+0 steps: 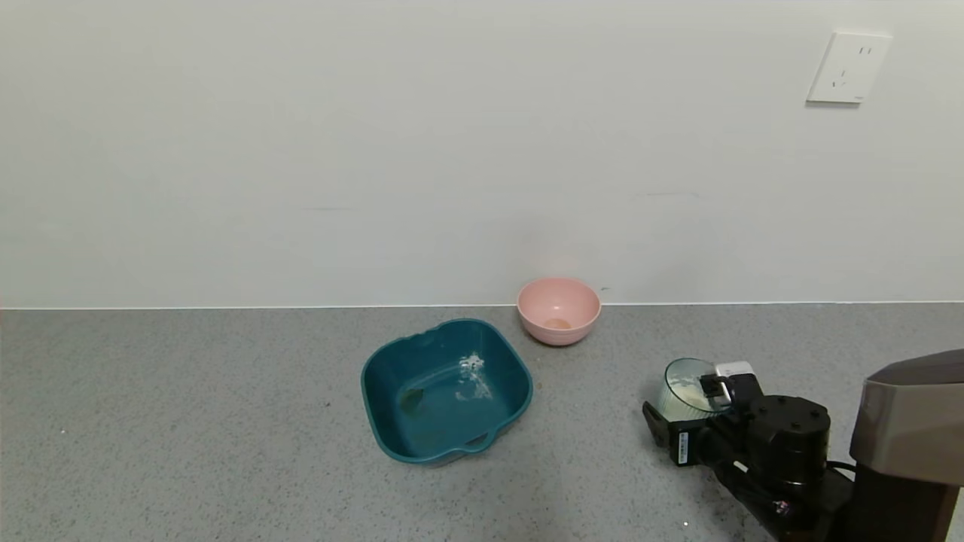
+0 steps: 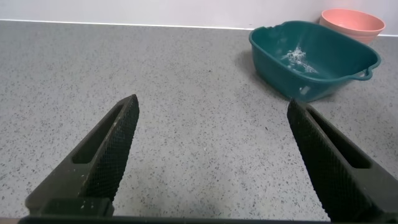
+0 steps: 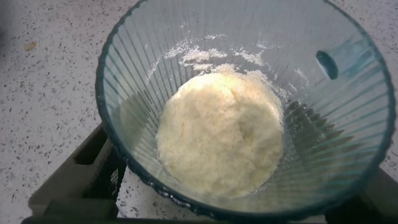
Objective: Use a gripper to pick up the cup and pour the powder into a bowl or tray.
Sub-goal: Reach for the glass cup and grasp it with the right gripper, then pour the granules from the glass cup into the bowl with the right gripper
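Treat the translucent blue-green ribbed plastic cup (image 1: 687, 388), lower right of the head view, as light, thin-walled and slippery. It carries loose cream powder (image 3: 219, 140), so keep it upright. The right gripper (image 1: 697, 410) brackets its lower wall; the jaws have not closed yet. Dark teal squarish plastic basin (image 1: 376, 391) sits centre-frame. The left gripper (image 2: 211, 155) is wide open, empty.

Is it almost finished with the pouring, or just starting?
Early on. The right gripper is at the cup, its fingers on either side; the cup looks upright, powder inside. Lifting and tipping into the teal basin remain, though it already shows some white traces. The left gripper is open over bare counter.
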Robot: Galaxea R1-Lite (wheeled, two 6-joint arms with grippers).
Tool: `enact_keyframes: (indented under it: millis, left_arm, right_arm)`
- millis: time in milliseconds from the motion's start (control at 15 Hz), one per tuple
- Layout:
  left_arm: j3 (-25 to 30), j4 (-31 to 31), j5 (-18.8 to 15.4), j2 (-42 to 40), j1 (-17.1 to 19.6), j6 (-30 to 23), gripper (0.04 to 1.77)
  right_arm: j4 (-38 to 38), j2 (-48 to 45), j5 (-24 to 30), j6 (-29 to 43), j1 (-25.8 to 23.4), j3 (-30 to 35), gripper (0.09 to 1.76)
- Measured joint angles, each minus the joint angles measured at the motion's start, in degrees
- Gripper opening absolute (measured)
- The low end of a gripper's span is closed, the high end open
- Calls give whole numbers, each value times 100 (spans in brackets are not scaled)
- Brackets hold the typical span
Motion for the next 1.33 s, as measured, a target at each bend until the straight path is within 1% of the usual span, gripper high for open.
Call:
enact_keyframes:
  millis: [533,600,667,733,1133,1333]
  left_arm:
    - [0,0,0,0,0,0,172]
    - [0,0,0,0,0,0,172]
    - [0,0,0,0,0,0,172]
    - [0,0,0,0,0,0,172]
    - [0,0,0,0,0,2,172]
    - [0,0,2,0,0,0,172]
  right_arm:
    - [-5,105,-51,-11,-35,-76,171]
    - [-2,105,-68,-11,-33,-83,153]
    - [-2,105,-68,-20,-30,-85,141]
    - [-5,107,-68,-20,-30,-85,138]
    - [0,80,-38,-20,-35,-56,136]
    - [17,-74,9,-57,-44,-39,136]
